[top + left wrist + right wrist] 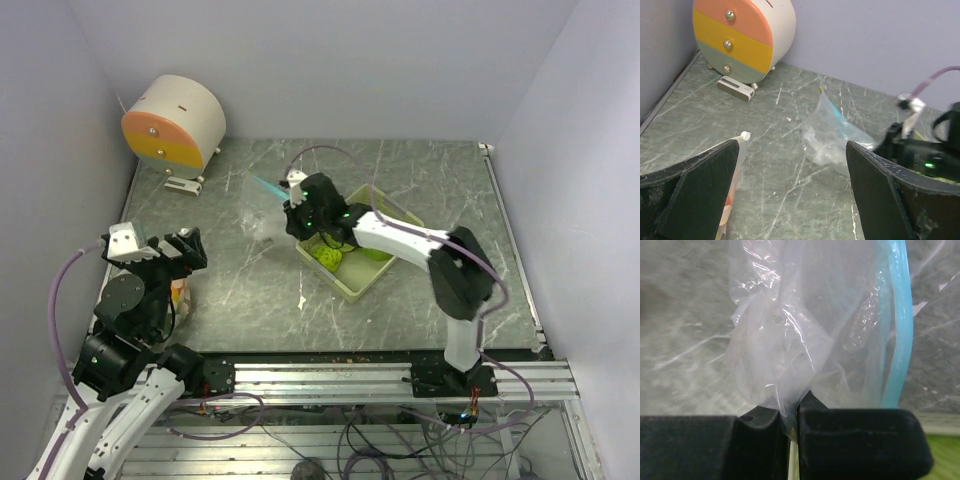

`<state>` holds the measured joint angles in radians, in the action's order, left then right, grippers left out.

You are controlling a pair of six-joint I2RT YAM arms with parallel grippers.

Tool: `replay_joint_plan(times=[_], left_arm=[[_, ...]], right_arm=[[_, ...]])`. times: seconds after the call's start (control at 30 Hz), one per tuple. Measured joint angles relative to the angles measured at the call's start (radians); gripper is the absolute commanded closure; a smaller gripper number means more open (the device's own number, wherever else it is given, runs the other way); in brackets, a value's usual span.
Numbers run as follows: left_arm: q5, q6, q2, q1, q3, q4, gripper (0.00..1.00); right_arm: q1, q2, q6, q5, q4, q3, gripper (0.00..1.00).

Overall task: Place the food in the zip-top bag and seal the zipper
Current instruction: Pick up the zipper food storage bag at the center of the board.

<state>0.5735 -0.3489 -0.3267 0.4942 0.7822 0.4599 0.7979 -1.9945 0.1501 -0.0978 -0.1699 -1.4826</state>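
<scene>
Soft, even light is cast throughout; glare is seen on the zip-top bag (785, 325), and the counter (680, 315) behind is blurred.

green marbled table (400, 170) bears basket (345, 290), bag (830, 135), round drawer box (172, 122).

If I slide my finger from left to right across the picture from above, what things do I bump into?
round drawer box → zip-top bag → pale green basket → right arm's base
</scene>
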Motion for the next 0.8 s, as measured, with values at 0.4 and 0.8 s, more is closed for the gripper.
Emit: replay_joint_plan(times=[0.4,0.8], left_arm=[[-0.065,-0.045,0.039,0.000,-0.042,-0.055,0.00],[-0.351,-0.052,0.204,0.000,-0.217,-0.415,0.01]], right_arm=[[-0.075,0.721,0.012,-0.436,0.307,0.299,0.97],[-0.161,0.884,0.408,-1.007,0.701,0.443,0.94]])
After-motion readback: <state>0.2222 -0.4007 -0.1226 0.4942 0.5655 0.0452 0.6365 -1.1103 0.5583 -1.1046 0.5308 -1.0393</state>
